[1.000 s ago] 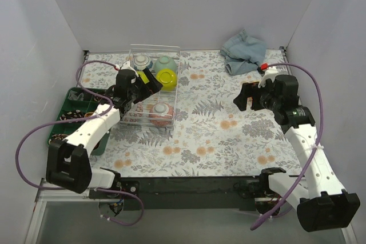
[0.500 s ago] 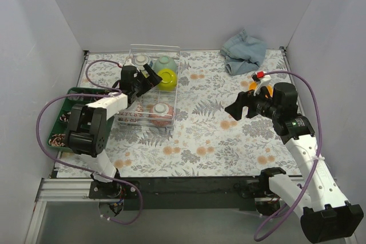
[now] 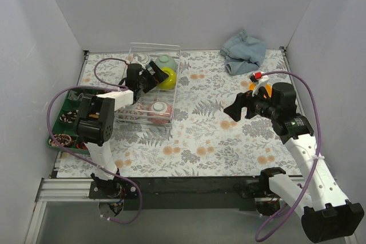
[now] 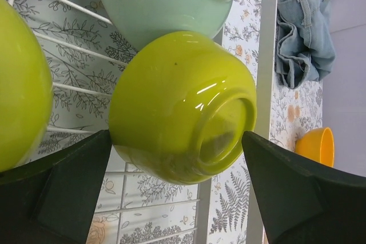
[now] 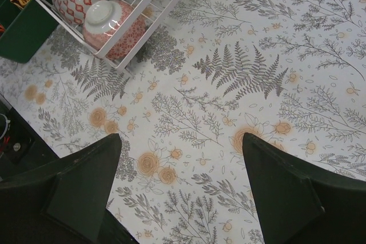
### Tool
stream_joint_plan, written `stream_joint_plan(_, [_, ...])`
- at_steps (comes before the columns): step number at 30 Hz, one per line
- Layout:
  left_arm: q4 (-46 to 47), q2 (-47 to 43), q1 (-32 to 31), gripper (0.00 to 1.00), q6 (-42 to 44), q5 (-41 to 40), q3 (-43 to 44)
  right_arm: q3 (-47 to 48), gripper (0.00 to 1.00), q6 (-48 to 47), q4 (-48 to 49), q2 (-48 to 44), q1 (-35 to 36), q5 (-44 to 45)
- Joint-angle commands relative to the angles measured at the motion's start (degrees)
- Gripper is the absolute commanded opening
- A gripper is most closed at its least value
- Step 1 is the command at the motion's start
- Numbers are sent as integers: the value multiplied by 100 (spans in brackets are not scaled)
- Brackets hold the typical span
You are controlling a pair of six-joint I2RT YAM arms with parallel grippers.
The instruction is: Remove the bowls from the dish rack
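Your left pincer (image 4: 174, 135) is apart around a lime bowl (image 4: 177, 95); squeeze it next, then lift. The right pincer (image 5: 180, 138) is apart too.

Bright, even light falls from above. The white walls (image 3: 171, 4) bounce it, so shadows on the desk (image 3: 200, 135) stay faint and soft. Small white glare streaks mark the lime green bowl (image 4: 171, 101). The left claw (image 4: 176, 141) and right claw (image 5: 182, 136) read dark and slightly blurred at the frame edges.
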Motion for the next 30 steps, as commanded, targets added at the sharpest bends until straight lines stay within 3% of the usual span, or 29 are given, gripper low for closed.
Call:
stream_joint_plan(1, [104, 337, 84, 98, -132, 185, 162, -30, 95, -95, 235, 32, 21, -106])
stream_joint_plan(12, [577, 355, 84, 97, -395, 361, -101, -12, 94, -147, 252, 163, 30, -158])
stream_joint_plan(19, [1114, 83, 84, 77, -615, 203, -409, -65, 92, -156, 244, 128, 30, -202])
stream_joint_plan(30, [1282, -401, 84, 56, -756, -122, -585, -118, 92, -156, 226, 23, 30, -237])
